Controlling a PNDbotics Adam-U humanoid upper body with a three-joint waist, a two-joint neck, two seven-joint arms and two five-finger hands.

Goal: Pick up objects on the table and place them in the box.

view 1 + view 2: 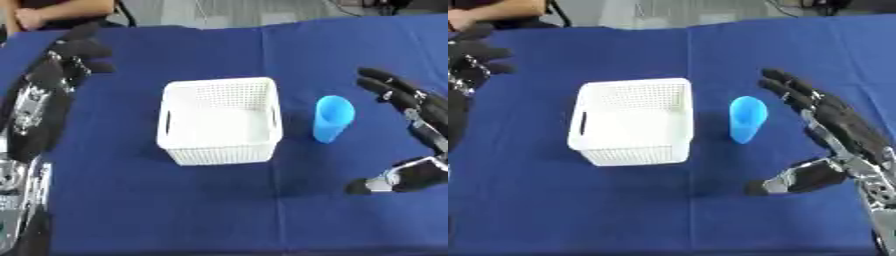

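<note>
Blue plastic cup stands upright on the blue-clothed table just right of centre, beside the empty white perforated plastic box, so nothing is placed yet; right hand waits spread nearby, left hand relaxed upper left.

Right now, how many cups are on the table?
1. The blue cup stands upright just right of the white basket, between it and the open right hand. Basket looks empty; nothing seems hidden.

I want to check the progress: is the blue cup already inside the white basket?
No, the blue cup stands on the blue table, to the right of the white basket, which looks empty.
</note>
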